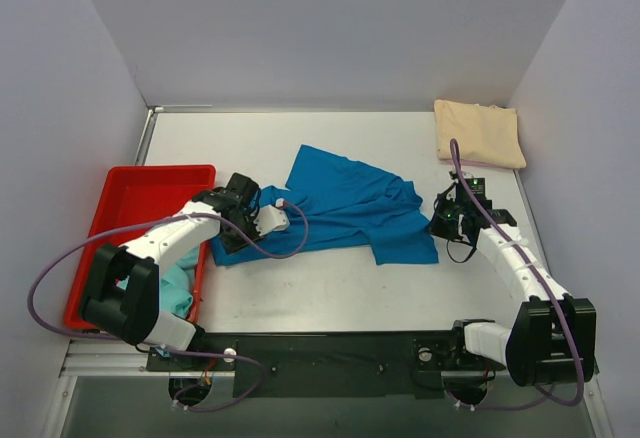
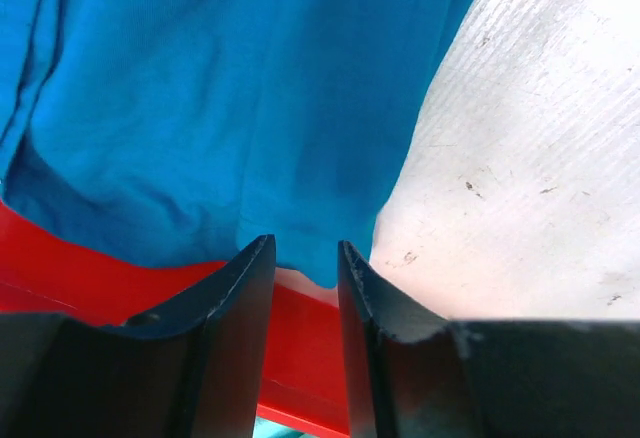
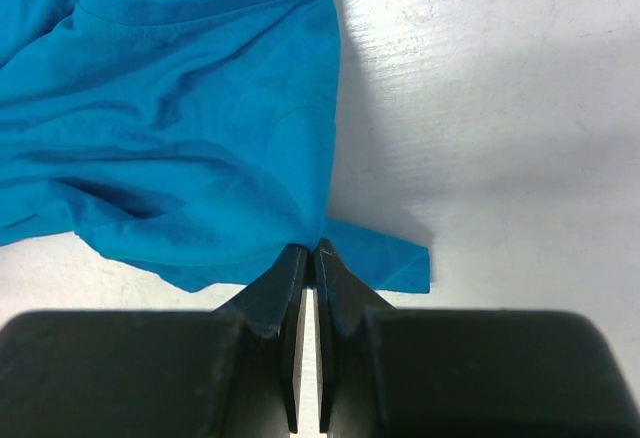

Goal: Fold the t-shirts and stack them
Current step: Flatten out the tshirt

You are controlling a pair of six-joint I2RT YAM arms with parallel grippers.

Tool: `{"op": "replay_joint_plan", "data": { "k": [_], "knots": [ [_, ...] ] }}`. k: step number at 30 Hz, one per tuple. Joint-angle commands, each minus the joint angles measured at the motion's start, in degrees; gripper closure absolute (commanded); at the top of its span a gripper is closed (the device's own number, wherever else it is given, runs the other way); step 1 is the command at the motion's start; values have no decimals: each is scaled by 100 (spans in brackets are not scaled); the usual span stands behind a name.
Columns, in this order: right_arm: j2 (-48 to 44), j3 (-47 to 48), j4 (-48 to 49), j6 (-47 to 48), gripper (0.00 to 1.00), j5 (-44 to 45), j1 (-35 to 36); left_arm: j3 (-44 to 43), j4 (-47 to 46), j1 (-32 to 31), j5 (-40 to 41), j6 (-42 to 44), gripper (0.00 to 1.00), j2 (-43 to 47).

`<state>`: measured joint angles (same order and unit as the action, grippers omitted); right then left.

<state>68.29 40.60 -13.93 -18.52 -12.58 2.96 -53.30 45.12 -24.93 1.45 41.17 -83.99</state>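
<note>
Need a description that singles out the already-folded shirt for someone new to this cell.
Go to the far right corner of the white table. The cream-beige shirt lies there as a flat folded rectangle. Unlike the blue shirt spread rumpled mid-table and the teal shirt bunched in the red tray, it is folded and pale.

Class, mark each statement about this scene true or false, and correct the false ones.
1. The cream shirt lies folded in the far right corner. True.
2. The blue shirt is neatly folded. False: it lies spread out and rumpled.
3. The red tray sits on the left side. True.
4. The right gripper hangs wide open. False: it is pinched shut on the blue shirt's edge.
5. The red tray is empty. False: a teal shirt lies in it.
</note>
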Motion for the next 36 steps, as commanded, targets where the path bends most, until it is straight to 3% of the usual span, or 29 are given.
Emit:
{"op": "replay_joint_plan", "data": {
  "k": [1,6,10,13,21,29,36],
  "knots": [
    [-176,80,-39,42,100,-87,-41,-58,111,58,-198,23,57,41],
    [-185,62,-39,33,100,-113,-41,126,58,58,-48,32,61,-188],
    [-158,62,-48,42,100,-140,-41,144,172,41,-145,93,47,-215],
    [-132,53,-22,42,100,-175,-41,311,-12,23,39,189,47,-92],
    [-79,62,22,51,100,-263,-41,461,-267,41,347,251,63,-276],
    [-71,53,31,59,100,-254,-41,329,-100,41,57,207,100,-189],
    [-263,158,22,7,100,-271,-59,-154,31,339,83,-64,100,57]
  ]
}}
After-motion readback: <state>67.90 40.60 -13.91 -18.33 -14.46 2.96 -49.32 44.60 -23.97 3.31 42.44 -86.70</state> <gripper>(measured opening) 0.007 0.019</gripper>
